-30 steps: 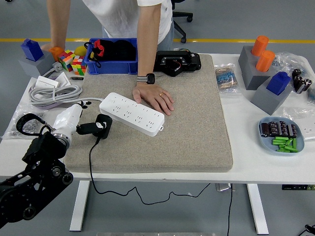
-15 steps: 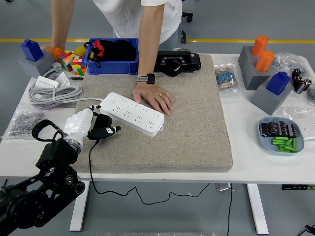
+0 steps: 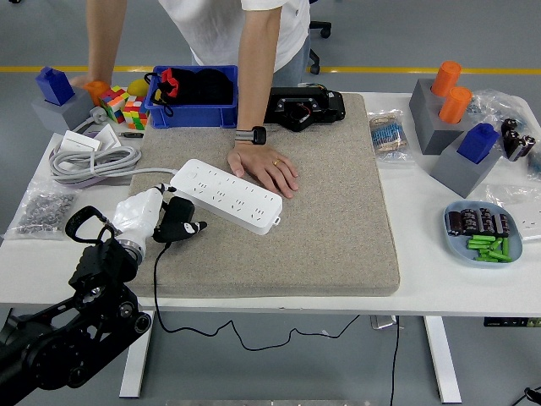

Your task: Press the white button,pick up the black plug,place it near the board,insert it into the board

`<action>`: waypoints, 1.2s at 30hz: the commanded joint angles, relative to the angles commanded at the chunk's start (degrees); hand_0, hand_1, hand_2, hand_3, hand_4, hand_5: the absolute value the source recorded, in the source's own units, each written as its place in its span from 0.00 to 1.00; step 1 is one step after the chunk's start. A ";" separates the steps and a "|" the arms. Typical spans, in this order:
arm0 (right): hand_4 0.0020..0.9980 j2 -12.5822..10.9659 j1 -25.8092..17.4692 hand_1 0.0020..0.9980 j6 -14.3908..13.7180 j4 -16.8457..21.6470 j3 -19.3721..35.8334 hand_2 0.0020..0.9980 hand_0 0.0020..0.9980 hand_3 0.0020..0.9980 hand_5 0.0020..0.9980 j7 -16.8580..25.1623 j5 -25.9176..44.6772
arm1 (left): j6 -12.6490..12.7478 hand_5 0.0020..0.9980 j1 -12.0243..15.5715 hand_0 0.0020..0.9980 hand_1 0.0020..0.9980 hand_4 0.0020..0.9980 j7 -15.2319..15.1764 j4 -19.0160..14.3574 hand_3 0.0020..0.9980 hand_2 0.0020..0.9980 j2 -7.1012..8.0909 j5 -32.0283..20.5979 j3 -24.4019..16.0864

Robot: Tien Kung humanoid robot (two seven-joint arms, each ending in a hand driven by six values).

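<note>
A white power strip (image 3: 226, 194) lies slanted on the grey felt mat (image 3: 330, 211). A person's hand (image 3: 266, 167) rests flat on the mat against the strip's far side. My left hand (image 3: 161, 222) is shut on the black plug (image 3: 177, 222), holding it just off the strip's left end, slightly above the mat. The plug's black cable (image 3: 157, 288) hangs over the table's front edge. My right arm is out of view.
A blue bin (image 3: 193, 97), coloured cubes (image 3: 125, 108) and a coiled grey cable (image 3: 89, 159) sit at the back left. A black device (image 3: 303, 107) lies at the mat's far edge. Grey blocks (image 3: 456, 127) and a tray of small parts (image 3: 483, 231) stand on the right.
My left hand took hold of the plug beside the strip's left end. The person's hand has stayed in place.
</note>
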 joint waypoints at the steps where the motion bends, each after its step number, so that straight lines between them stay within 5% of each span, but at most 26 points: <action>1: 0.66 0.01 0.00 0.60 -0.02 0.00 0.01 0.60 0.63 0.59 0.39 0.03 0.00 | -0.01 0.51 -0.04 0.44 0.62 1.00 0.00 -0.02 0.79 0.57 0.07 0.29 -0.02; 9: 0.66 0.04 0.13 0.60 -0.15 0.00 -0.03 0.60 0.63 0.59 0.39 0.32 0.14 | -1.19 0.46 -0.24 0.39 0.58 1.00 0.00 0.44 0.76 0.54 0.29 2.51 -0.06; 10: 0.66 0.05 0.14 0.60 -0.14 0.00 -0.03 0.60 0.63 0.59 0.39 0.33 0.16 | -1.44 0.29 -0.24 0.37 0.55 0.96 0.00 0.50 0.73 0.50 0.33 2.53 -0.01; 17: 0.66 0.07 0.02 0.60 -0.18 0.00 0.12 0.60 0.63 0.59 0.39 0.32 0.06 | -4.12 0.27 -0.31 0.36 0.57 0.96 0.00 -0.03 0.74 0.52 0.77 3.90 0.01; 36: 0.66 0.01 -0.01 0.60 -0.35 0.00 0.18 0.59 0.63 0.58 0.40 0.58 -0.01 | -3.74 0.28 -0.64 0.28 0.51 0.94 0.00 0.04 0.71 0.46 1.17 3.20 0.09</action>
